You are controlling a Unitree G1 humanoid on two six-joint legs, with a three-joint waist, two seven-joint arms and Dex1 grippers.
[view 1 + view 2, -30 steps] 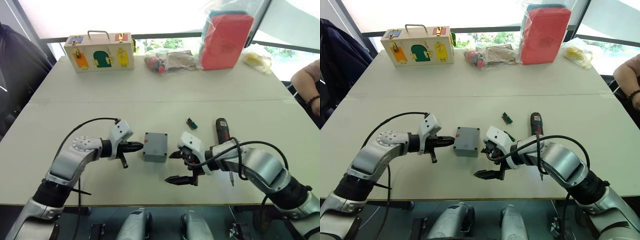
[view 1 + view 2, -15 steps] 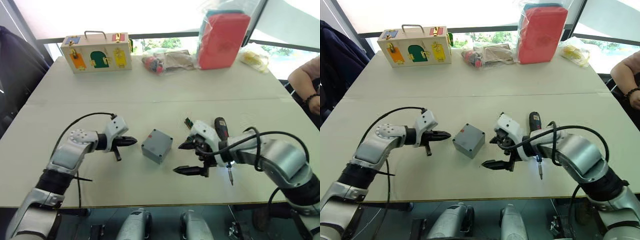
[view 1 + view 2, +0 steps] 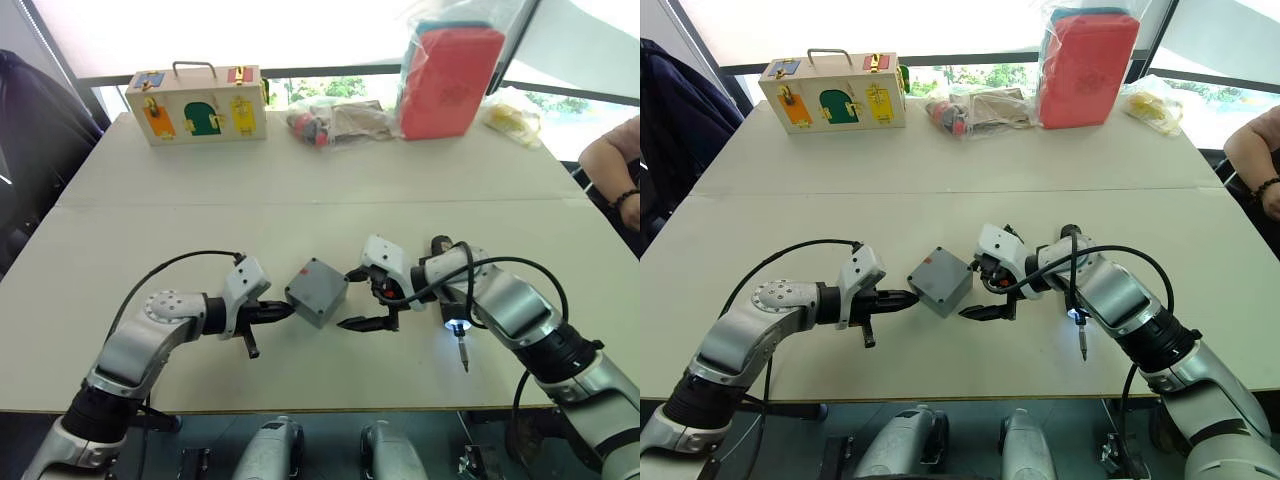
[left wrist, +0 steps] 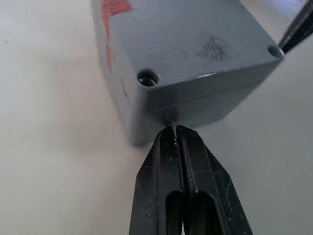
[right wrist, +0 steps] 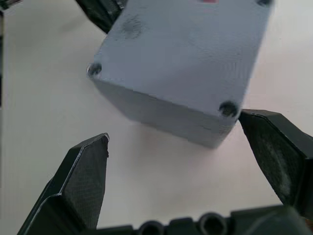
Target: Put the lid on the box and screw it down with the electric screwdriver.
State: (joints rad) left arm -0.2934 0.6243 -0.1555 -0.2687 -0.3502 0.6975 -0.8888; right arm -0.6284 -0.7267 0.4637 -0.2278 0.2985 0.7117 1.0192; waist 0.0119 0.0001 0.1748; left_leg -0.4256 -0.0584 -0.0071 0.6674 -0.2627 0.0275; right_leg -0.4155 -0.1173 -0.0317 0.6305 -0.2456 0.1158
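Centre frame, left gripper (image 3: 288,309) pinched together nudges the box (image 3: 317,291) while the spread right gripper (image 3: 355,298) squares it; screwdriver (image 3: 452,305) pickup comes next

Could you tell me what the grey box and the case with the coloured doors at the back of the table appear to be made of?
The box looks like moulded grey plastic, matte, with recessed corner screw holes. The case looks like pale unvarnished wood, probably plywood, with painted doors and a metal handle.
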